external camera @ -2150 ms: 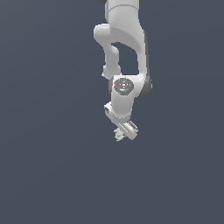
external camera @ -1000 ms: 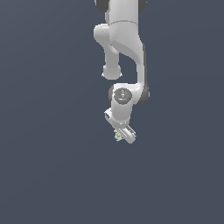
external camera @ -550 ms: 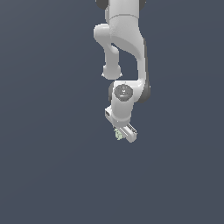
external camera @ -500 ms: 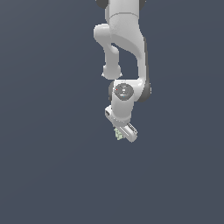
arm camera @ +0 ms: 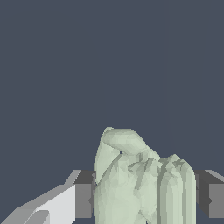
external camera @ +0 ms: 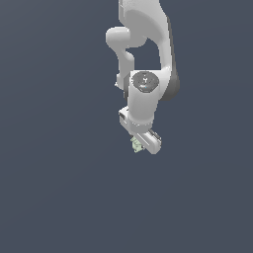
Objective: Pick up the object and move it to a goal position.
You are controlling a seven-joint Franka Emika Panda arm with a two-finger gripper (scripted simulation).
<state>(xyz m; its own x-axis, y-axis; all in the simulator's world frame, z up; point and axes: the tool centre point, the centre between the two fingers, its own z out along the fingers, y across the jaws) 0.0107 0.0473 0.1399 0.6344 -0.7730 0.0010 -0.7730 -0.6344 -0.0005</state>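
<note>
The object (arm camera: 140, 179) is a pale sage-green lumpy thing with several stubby lobes. In the wrist view it sits squeezed between my two dark finger pads (arm camera: 84, 194). In the exterior view only a small bit of the object (external camera: 136, 144) pokes out beside the white hand. My gripper (external camera: 140, 145) is shut on it and hangs below the white arm, over the plain dark grey ground.
The white arm (external camera: 146, 54) comes down from the top of the exterior view. All around is a plain dark grey surface (external camera: 59, 188) with no other things in view.
The wrist has turned and the hand has shifted slightly, carrying the object with it. The grip has closed on the object.
</note>
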